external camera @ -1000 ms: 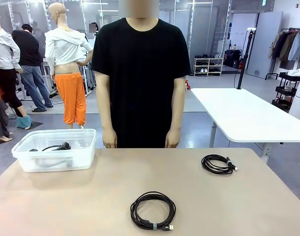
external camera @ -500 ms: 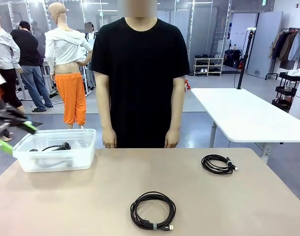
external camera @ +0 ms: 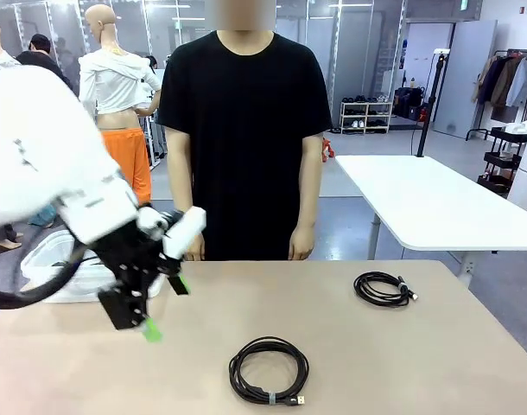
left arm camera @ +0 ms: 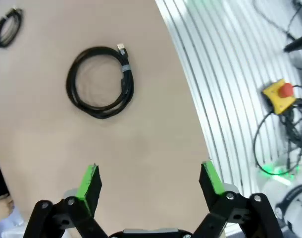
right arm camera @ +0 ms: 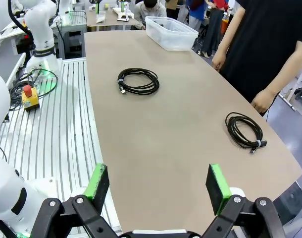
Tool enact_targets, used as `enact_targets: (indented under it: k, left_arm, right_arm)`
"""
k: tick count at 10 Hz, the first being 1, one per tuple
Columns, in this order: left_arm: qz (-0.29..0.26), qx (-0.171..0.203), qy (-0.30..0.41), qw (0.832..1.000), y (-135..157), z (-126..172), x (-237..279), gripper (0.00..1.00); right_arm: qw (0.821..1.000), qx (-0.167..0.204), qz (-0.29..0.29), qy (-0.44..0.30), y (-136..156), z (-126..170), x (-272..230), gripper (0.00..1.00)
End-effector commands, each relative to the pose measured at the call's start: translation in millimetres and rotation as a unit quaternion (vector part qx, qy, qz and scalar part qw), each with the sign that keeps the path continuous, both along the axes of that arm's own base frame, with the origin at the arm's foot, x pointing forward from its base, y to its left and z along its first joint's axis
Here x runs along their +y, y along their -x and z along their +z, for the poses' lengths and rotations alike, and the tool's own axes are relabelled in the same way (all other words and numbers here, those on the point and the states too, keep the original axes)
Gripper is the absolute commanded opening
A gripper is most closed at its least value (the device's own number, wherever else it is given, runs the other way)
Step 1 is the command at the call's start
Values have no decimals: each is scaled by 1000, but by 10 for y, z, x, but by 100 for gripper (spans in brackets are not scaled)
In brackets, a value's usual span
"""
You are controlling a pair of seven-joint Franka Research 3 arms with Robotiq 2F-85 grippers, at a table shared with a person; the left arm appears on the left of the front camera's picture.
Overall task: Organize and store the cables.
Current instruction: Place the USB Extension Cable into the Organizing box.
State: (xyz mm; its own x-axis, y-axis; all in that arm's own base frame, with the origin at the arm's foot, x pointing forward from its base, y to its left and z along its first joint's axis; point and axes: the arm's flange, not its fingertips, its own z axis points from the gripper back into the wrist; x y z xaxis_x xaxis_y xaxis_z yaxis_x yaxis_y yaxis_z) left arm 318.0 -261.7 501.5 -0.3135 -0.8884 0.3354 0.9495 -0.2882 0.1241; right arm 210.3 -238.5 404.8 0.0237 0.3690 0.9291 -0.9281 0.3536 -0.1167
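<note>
Black cord lies in two round coils on the tan worktop (external camera: 436,363): the larger coil (external camera: 236,372) at the near middle, its plug end at the near edge, and the smaller coil (external camera: 360,287) well apart at the far right. The left hand (external camera: 166,307) hangs above the worktop left of the larger coil, its green-padded fingers spread and pinching nothing; its wrist view shows the same spread fingers (left arm camera: 89,181) over bare worktop, with the larger coil (left arm camera: 127,84) beyond them. The white left arm (external camera: 47,164) covers most of the clear bin (external camera: 41,264) at the far left, so what lies in the bin cannot be made out. The right hand (right arm camera: 157,181) is spread too, empty, off the worktop's right end. A person (external camera: 246,130) stands at the far side, arms hanging.
</note>
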Motion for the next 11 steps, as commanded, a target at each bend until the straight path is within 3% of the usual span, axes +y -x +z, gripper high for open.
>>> enact_targets:
  k: [1,2,3,4,5,11]
  left_arm:
    - [39,-4,-53,998,-98,-151,-251,100]
    - [52,-39,-75,995,-76,-302,-518,100]
    - [41,-42,-75,995,-63,-353,-566,100]
    - [21,-33,-55,998,-78,-402,-575,100]
    - [27,-29,-58,998,19,-318,-442,100]
    - [28,-28,-47,998,-33,-322,-448,100]
  right_arm:
    - [1000,-12,2,-3,-2,0,1,100]
    - [1000,-12,2,-3,-2,0,1,100]
    - [1000,-12,2,-3,-2,0,1,100]
    - [1000,-12,2,-3,-2,0,1,100]
    - [1000,-12,2,-3,-2,0,1,100]
    - [1000,-12,2,-3,-2,0,1,100]
